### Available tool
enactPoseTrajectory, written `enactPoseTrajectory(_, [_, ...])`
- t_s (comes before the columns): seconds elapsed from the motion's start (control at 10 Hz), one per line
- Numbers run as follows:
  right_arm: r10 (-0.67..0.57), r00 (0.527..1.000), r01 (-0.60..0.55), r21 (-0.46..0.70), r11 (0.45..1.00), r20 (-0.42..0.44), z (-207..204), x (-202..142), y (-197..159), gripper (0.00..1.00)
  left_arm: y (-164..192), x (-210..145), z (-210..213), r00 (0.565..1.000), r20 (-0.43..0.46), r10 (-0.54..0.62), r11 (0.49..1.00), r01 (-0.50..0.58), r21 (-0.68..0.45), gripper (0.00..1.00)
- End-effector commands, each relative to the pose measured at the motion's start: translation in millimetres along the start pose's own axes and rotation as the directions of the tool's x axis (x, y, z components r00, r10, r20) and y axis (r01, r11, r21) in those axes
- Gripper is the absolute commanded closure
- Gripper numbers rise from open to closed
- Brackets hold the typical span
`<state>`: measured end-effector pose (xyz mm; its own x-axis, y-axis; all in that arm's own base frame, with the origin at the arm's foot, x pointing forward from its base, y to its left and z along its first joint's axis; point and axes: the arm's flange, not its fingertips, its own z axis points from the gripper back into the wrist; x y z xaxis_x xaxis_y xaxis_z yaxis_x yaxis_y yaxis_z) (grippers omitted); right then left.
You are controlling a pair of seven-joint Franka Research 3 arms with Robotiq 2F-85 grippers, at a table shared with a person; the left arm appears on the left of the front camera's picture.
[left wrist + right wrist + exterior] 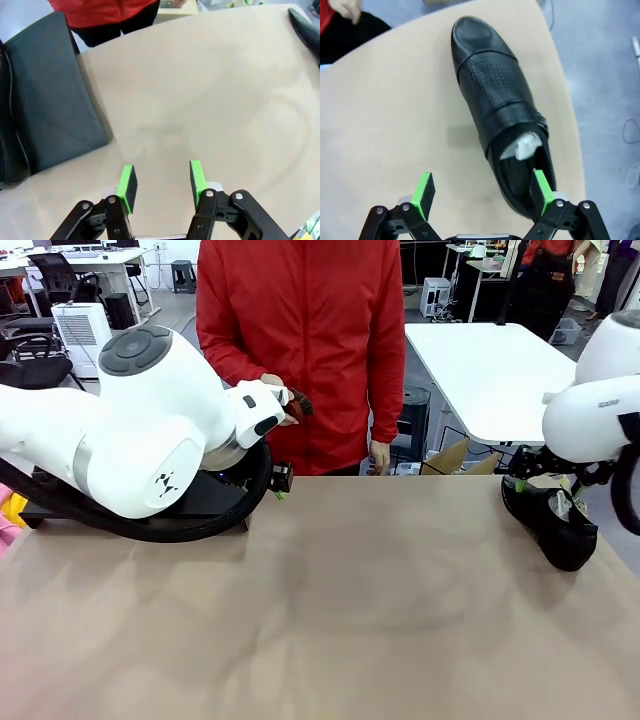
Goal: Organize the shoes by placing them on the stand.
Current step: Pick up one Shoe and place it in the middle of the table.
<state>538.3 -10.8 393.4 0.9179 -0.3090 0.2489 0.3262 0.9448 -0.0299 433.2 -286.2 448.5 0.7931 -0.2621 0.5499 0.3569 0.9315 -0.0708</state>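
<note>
Shoes on the table: one black shoe (502, 107) lies at the table's right edge, toe pointing away from the right hand (482, 194). Its upper is leather, smooth and glossy at the toe, finely perforated across the middle, with white crumpled paper stuffed in the opening. The right hand's green pads stand wide apart, one pad (541, 189) at the shoe's heel opening, the other over bare table; whether it touches the shoe is hard to tell. In the front view the shoe (548, 518) sits partly behind the right arm.

The left hand (161, 182) hovers over the plain beige table (210, 95), pads parted to a middling gap with nothing between them. Beside it lies the stand (50, 95), a flat matte-black platform cut off by the picture edge; in the front view the left arm hides most of it. At its left edge a dark glossy shape is too cropped to identify.

Beyond the table stands a person in a red jacket (300, 340), holding a small dark brown thing (299, 403).
</note>
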Motion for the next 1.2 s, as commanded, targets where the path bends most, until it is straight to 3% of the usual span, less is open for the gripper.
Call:
enactPoseTrajectory(0.0, [-0.053, 0.999, 0.053, 0.003, 0.999, -0.008, -11.5, 7.0, 13.5, 0.0, -3.5, -3.7, -1.2, 1.0, 0.017, 0.012, 1.0, -0.012, 0.02, 0.43])
enactPoseTrajectory(0.4, [-0.014, 1.0, 0.014, -0.009, 1.0, 0.002, -31.6, 0.7, 12.9, 0.0, -3.5, -3.7, -1.2, 1.0, 0.017, 0.012, 1.0, -0.012, 0.02, 0.43])
enactPoseTrajectory(0.8, [0.217, 0.976, -0.217, -0.003, 0.976, -0.009, -47.5, -4.9, 3.7, 0.0, -3.5, -3.7, -1.2, 1.0, 0.017, 0.012, 1.0, -0.012, 0.02, 0.43])
enactPoseTrajectory(1.1, [0.227, 0.968, -0.217, 0.093, 0.972, -0.111, -50.1, -4.9, -2.1, 0.0, -3.5, -3.7, -1.2, 1.0, 0.017, 0.012, 1.0, -0.012, 0.02, 0.43])
